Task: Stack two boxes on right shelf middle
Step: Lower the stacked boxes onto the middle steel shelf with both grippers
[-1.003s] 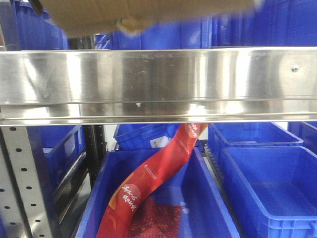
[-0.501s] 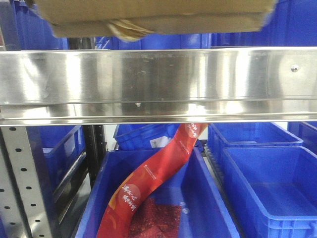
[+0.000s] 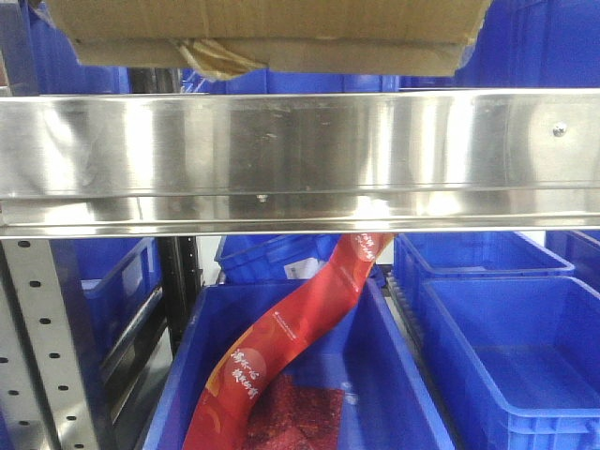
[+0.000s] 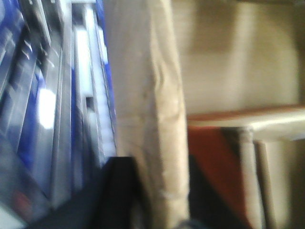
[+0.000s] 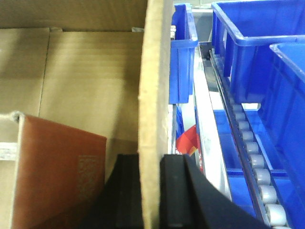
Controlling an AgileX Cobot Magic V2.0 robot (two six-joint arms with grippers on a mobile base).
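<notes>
Hanging above the shelf (image 3: 300,155) rail, the box (image 3: 267,37) is seen lower and more level than a second ago, no longer blurred. Its right wall is clamped between the right gripper (image 5: 151,191) fingers. The left gripper (image 4: 143,200) is blurred; its grip on the left wall cannot be told.
</notes>
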